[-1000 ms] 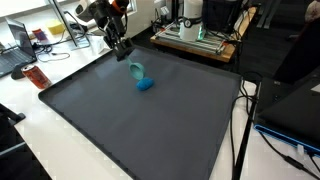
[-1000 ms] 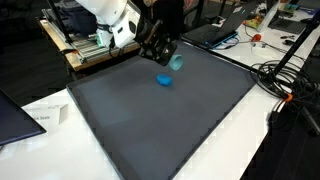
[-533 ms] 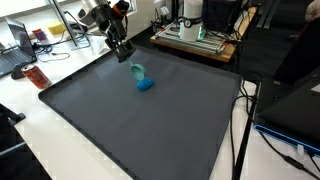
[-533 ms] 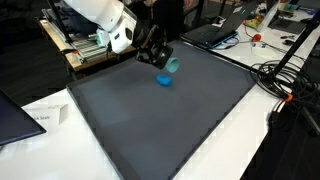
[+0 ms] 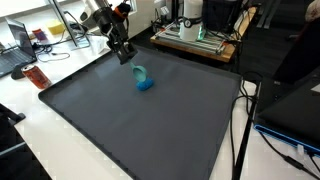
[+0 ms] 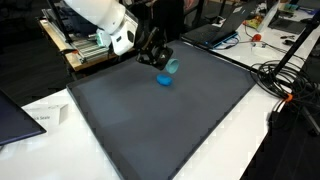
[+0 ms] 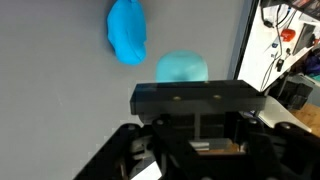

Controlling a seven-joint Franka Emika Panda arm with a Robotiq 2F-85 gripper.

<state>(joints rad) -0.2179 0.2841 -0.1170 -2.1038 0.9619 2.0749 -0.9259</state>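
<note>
Nearest in an exterior view, a flat, matte dark grey mat (image 5: pixel 130 130) spread over the white desk (image 5: pixel 30 140). Toward its far side, a rounded bright blue lump (image 5: pixel 146 85), soft-looking. Just behind it, a pale turquoise round cup (image 5: pixel 138 70), smooth. Beyond, just beside that cup, the black angular tool (image 5: pixel 123 52), fingers partly open, clamped on it.

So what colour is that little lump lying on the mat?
The lump is bright blue, clearest in the wrist view.
</note>
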